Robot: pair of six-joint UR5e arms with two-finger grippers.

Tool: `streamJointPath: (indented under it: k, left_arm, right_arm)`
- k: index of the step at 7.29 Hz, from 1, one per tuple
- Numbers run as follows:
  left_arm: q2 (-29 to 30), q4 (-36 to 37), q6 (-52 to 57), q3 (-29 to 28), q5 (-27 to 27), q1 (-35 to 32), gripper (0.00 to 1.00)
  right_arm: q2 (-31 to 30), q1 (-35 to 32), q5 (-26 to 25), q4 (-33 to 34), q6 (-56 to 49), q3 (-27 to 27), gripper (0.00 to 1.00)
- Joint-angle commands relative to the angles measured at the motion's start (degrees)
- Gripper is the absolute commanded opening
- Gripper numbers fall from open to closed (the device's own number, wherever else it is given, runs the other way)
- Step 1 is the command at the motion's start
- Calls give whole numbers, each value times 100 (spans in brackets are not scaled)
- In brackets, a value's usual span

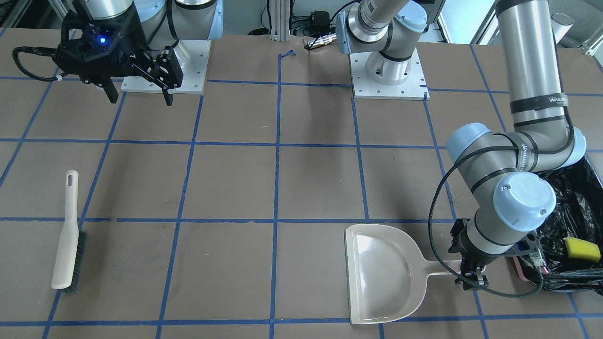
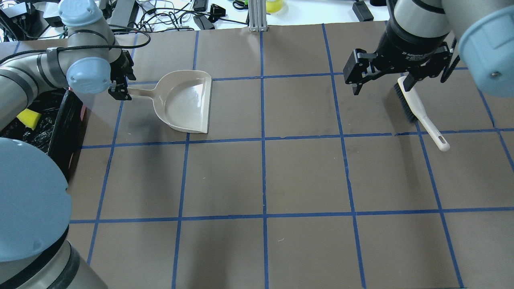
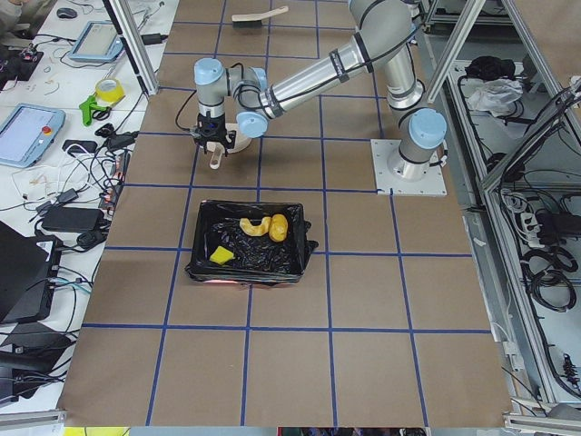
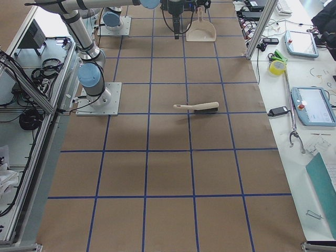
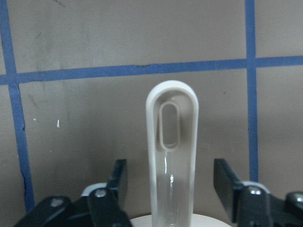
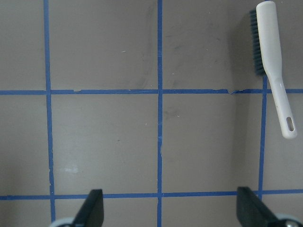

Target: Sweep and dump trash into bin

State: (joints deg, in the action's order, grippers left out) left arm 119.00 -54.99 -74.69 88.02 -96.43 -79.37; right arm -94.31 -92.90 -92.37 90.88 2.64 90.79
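Note:
The trash lies in the bin, a box lined with a black bag: an orange lump, a pale yellow crescent and a yellow-green sponge chunk. The beige dustpan rests flat on the table beside the bin, with nothing in it. My left gripper is open, and its fingers straddle the dustpan handle with a gap on each side. My right gripper hangs open and empty above the table, near the brush.
The white brush with dark bristles lies flat on the table at the robot's right. Blue tape lines grid the brown table. Cables and devices sit past the table's far edge. The left arm's elbow is off to the side of the bin.

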Motion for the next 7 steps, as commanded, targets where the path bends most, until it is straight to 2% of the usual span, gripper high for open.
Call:
streamJointPath:
  k: [1,3,4,5,6,7]
  left_arm:
    - [-402,-3,881,-66,10,-9,85]
    - [-920,15,3019,-153,36,-26,100]
    - [-1218,6,4179,-101,332,-18,100]
    - [-1421,-177,5104,-66,1031,-44,100]
    - [-1650,-918,5131,-66,1125,-122,100]
    - [-1896,-1430,5157,-31,1613,-97,100]
  right_arm:
    - [0,0,0,0,0,0,100]
    - [0,0,0,0,0,0,100]
    - [9,0,0,0,-9,0,100]
    - [9,0,9,0,-9,0,100]
    - [9,0,0,0,-9,0,100]
    - [0,0,0,0,-9,0,100]
